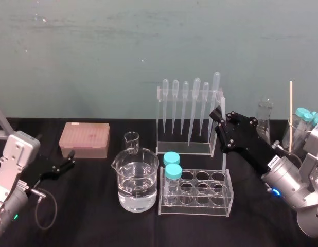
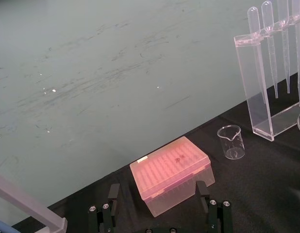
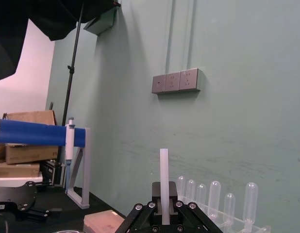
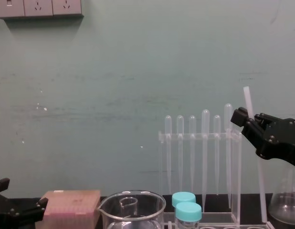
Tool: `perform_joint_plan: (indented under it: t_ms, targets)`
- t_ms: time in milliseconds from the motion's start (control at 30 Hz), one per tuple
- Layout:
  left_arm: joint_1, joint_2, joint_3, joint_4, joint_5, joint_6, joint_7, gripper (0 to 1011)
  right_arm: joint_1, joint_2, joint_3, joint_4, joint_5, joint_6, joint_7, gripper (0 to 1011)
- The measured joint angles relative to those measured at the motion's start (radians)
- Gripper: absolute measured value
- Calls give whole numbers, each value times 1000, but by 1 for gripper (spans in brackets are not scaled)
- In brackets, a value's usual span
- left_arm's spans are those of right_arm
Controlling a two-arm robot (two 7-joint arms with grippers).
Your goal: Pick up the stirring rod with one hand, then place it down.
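Note:
My right gripper [image 1: 218,114] [image 4: 239,118] hovers above the table by the right end of the pipette rack [image 1: 190,118], shut on the stirring rod [image 4: 259,186]. The rod is thin, translucent white and nearly upright. Its top pokes above the fingers and its long lower part hangs toward the table behind the tube rack [image 1: 197,191]. In the right wrist view the rod [image 3: 163,170] rises straight from between the closed fingers. I cannot tell whether its lower end touches the table. My left gripper [image 2: 158,194] [image 1: 71,159] rests low at the left, open, in front of the pink box [image 2: 169,172].
A large beaker of water [image 1: 137,181] and a small beaker [image 1: 131,141] stand mid-table. The tube rack holds two blue-capped tubes [image 1: 172,172]. At the right are a flask [image 1: 264,119] and a beaker [image 1: 302,131] with capped tubes and a tan stick [image 1: 290,116].

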Motion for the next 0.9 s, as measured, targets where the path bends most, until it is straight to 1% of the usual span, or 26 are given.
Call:
perform_joint_plan:
  t_ms: [167, 300, 433, 600, 733, 900]
  targets:
    - [0, 0, 0, 0, 0, 0, 0, 1000, 1, -1, 2, 1, 0, 2, 8, 66]
    - [0, 0, 0, 0, 0, 0, 0, 1000, -2, 0, 6, -4, 1, 18, 21, 66]
    - [0, 0, 0, 0, 0, 0, 0, 1000, -21, 3, 15, -28, 6, 38, 28, 66]
    - [0, 0, 0, 0, 0, 0, 0, 1000, -39, 4, 18, -43, 13, 56, 49, 66]
    - [0, 0, 0, 0, 0, 0, 0, 1000, -45, 0, 15, -44, 19, 70, 68, 66]
    - [0, 0, 0, 0, 0, 0, 0, 1000, -45, -5, 8, -27, 26, 86, 89, 66]
